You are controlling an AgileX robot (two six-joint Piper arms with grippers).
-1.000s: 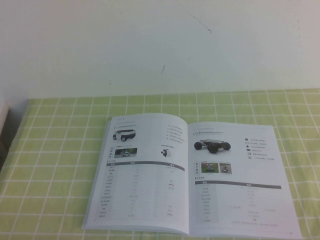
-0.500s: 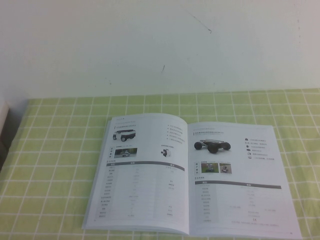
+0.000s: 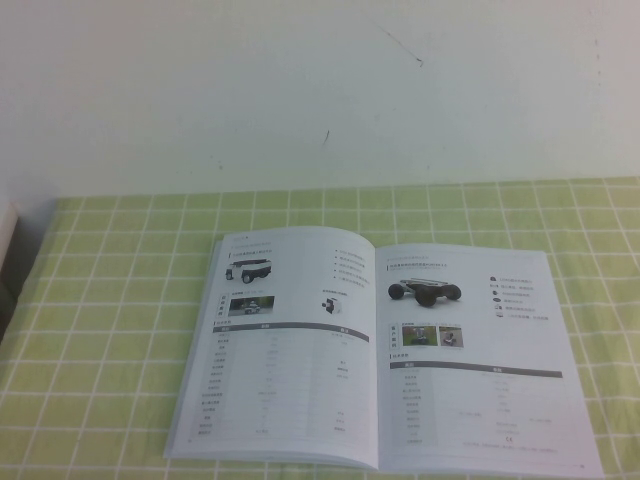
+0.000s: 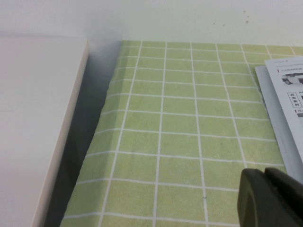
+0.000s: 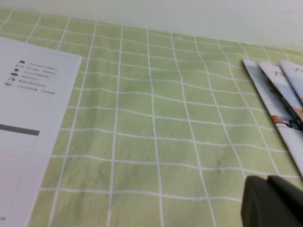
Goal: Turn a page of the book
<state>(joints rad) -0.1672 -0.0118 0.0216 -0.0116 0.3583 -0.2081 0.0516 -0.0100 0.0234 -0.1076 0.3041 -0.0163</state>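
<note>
Nothing is seen to have moved since the earlier frames. The book [image 3: 385, 350] lies open and flat at the table's six o'clock. The right gripper [image 5: 274, 201], pressed together, is parked at three o'clock; the left gripper [image 4: 270, 196], likewise closed, at nine. The page [image 3: 480, 360], judged light, floppy and slippery, is best lifted at its outer corner.

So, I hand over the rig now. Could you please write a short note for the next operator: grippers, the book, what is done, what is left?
Left gripper: off the book's left side, above the green checked cloth, holding nothing.
Right gripper: shut, empty, above the cloth off the book's right side.
Book: lies open and flat on the cloth, with no gripper on it.
Page: the right-hand sheet lies flat, not lifted.
Done: nothing visible.
Left: reach the page's edge, lift it, turn it over.
Also: more booklets lie farther right.
</note>
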